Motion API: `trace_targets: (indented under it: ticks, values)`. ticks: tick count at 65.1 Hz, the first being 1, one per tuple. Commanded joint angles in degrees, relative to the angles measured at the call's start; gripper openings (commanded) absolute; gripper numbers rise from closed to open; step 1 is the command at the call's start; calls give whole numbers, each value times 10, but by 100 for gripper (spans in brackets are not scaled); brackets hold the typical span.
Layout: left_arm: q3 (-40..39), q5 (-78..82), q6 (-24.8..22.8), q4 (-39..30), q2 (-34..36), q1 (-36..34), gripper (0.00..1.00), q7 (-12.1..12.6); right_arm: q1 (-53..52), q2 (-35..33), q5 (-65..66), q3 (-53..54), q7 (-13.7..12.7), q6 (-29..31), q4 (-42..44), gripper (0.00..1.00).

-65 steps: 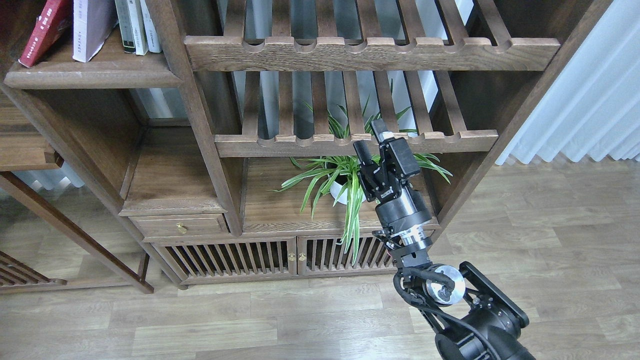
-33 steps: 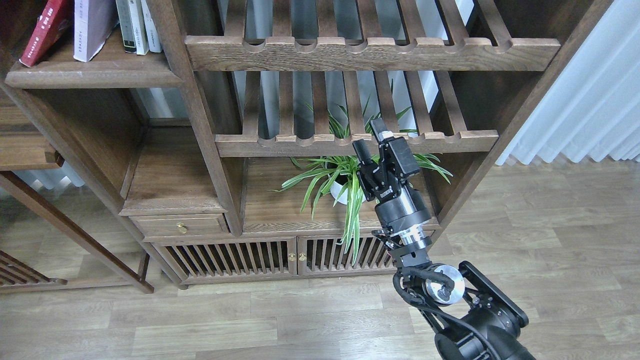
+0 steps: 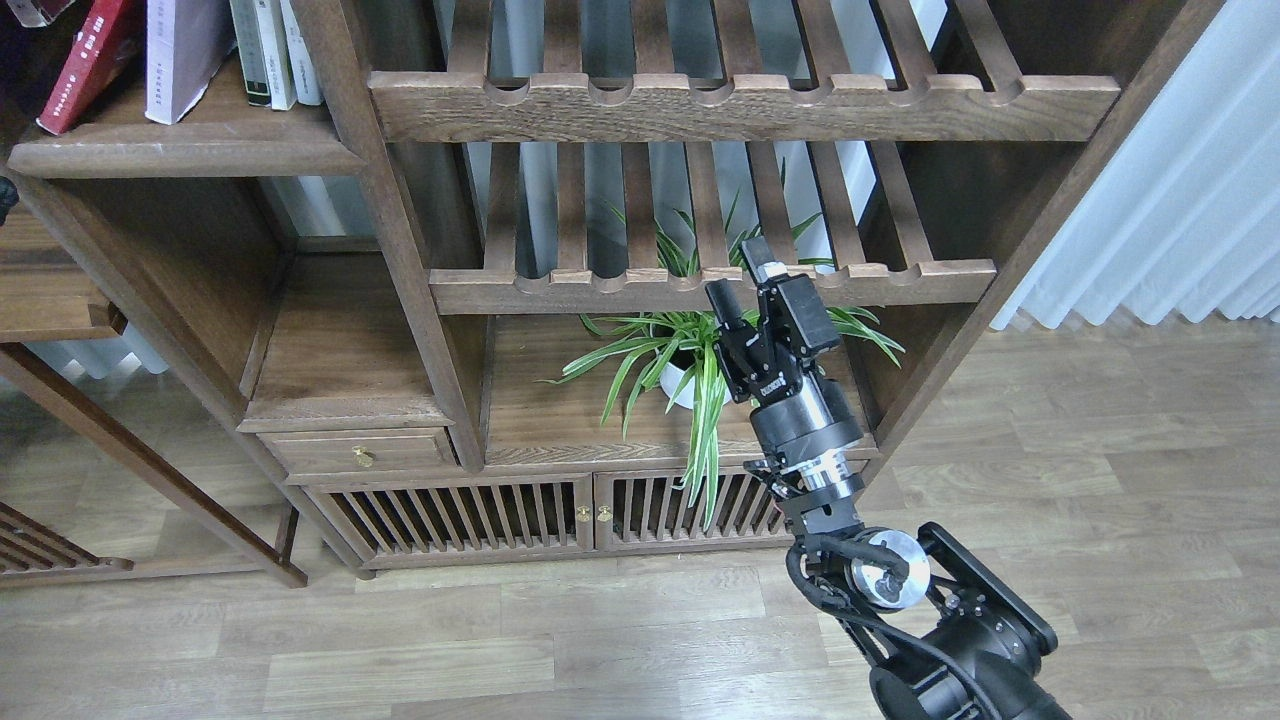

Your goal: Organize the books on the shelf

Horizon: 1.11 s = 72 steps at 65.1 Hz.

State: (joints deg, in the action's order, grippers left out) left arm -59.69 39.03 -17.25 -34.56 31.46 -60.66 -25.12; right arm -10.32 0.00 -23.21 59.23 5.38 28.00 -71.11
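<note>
The shelf (image 3: 190,155) is a dark-brown board with a rounded front edge at the top left. On it a red book (image 3: 85,60) leans to the right against a white-and-lavender book (image 3: 180,55). A pale corner of something (image 3: 25,10) shows at the very top left; I cannot tell what it is. The thick maroon book does not clearly show. My right gripper (image 3: 745,275) is open and empty, held up in front of the lower slatted rack, far right of the books. My left gripper is out of view; only a dark bit (image 3: 5,195) shows at the left edge.
Slim white-spined volumes (image 3: 275,50) stand right of the books against the upright post (image 3: 350,120). Two slatted racks (image 3: 740,105) fill the middle. A potted green plant (image 3: 680,360) stands behind my right gripper. A drawer (image 3: 360,450) and slatted cabinet doors (image 3: 560,515) are below.
A pale corner has come into the top left corner and a dark bit has appeared at the left edge. My right arm has not moved.
</note>
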Motion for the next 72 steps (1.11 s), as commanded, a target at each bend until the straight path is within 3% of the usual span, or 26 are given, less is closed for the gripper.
trace_targets:
  ticks: [1,12,24,31,41,57,72]
  values:
    - [5,0,-1,0,1,-3,31,1,-1,0,0,0,0,0,0,80]
    - [6,-1,-1,-2,-7,-3,37,1,-3,0,0,0,1,0,0,80]
    - [5,-1,-1,-2,-7,-4,35,2,-2,0,0,0,1,0,0,80]
    - [6,-2,-5,-2,-5,-4,22,-2,-2,0,0,0,0,0,0,80]
    - [12,-1,-7,-2,-4,-3,12,-5,-1,0,0,0,1,0,0,80]
    - [15,-1,-2,-2,-5,-3,34,-1,-2,0,0,1,1,0,0,80]
    - [12,-3,-8,-9,-8,1,40,-7,-3,0,0,1,1,0,0,80]
